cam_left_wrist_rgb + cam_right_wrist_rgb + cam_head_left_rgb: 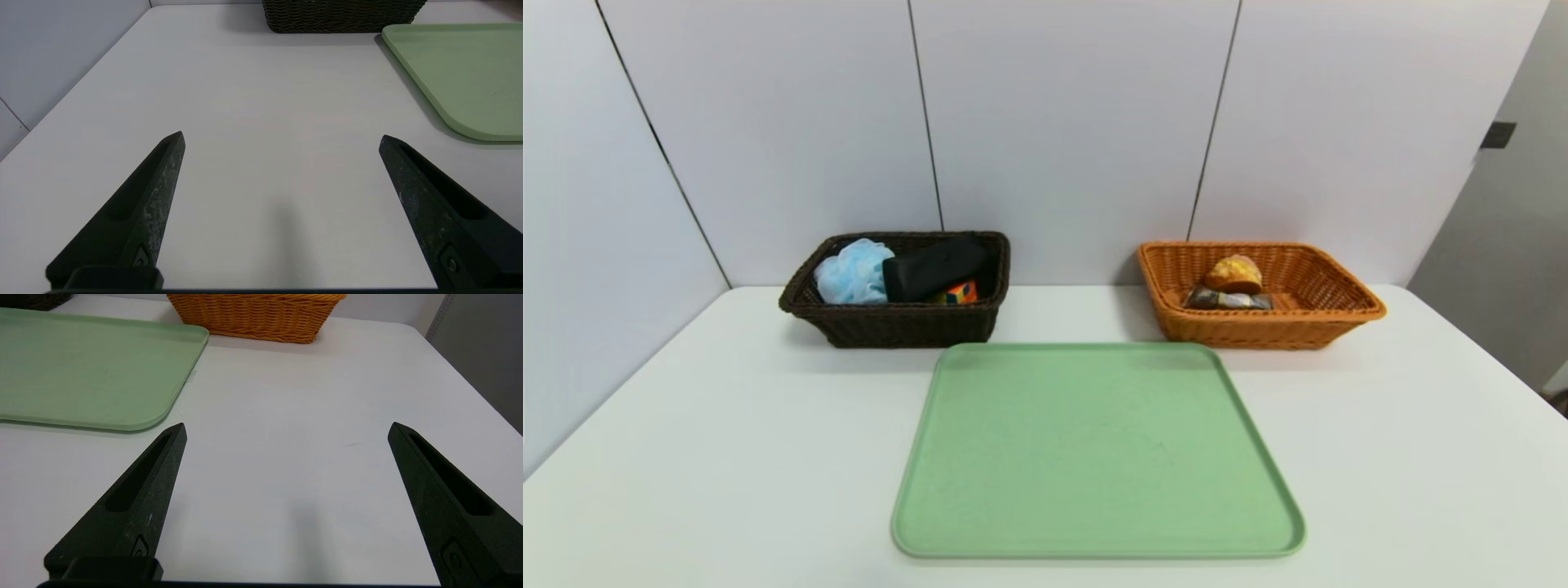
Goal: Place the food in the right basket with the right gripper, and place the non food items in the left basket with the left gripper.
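Sorting looks finished: behind the bare green tray (1094,449), the bath pouf (854,272), black pouch (935,267) and puzzle cube (961,293) sit in the left basket (894,325), the bun (1234,274) and chocolate pack (1228,300) in the right basket (1258,331). The left pincer (282,136) and right pincer (286,428) hover over the desk (686,457) beside the tray, jaws apart, holding nothing.

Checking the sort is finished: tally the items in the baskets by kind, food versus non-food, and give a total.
Food, in the orange-tan basket: 2, the bun and the chocolate pack.
Non-food, in the dark brown basket: 3, the bath pouf, the black pouch and the puzzle cube.
Total: 5.
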Robot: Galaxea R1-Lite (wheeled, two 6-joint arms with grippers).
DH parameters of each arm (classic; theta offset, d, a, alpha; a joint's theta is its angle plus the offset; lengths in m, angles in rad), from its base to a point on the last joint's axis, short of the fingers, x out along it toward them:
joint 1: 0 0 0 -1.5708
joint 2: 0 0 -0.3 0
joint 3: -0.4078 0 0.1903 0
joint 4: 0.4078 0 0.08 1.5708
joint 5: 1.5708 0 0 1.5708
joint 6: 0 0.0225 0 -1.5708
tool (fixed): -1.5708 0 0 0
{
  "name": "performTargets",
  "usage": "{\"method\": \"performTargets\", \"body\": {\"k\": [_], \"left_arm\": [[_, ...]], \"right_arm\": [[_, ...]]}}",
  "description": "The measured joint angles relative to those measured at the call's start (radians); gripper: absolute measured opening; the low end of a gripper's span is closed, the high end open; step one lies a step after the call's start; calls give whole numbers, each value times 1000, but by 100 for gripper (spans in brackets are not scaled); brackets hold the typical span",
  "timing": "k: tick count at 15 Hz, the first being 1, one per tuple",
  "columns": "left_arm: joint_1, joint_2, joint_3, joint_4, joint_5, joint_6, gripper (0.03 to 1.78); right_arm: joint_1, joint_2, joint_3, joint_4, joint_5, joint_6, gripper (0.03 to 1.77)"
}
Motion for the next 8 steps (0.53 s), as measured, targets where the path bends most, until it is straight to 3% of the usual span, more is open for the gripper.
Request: {"method": "performTargets", "body": {"k": [8], "left_arm": [[0,0,0,0,0,0,169]], "right_arm": [[0,0,0,-1,-3,14,170]]}}
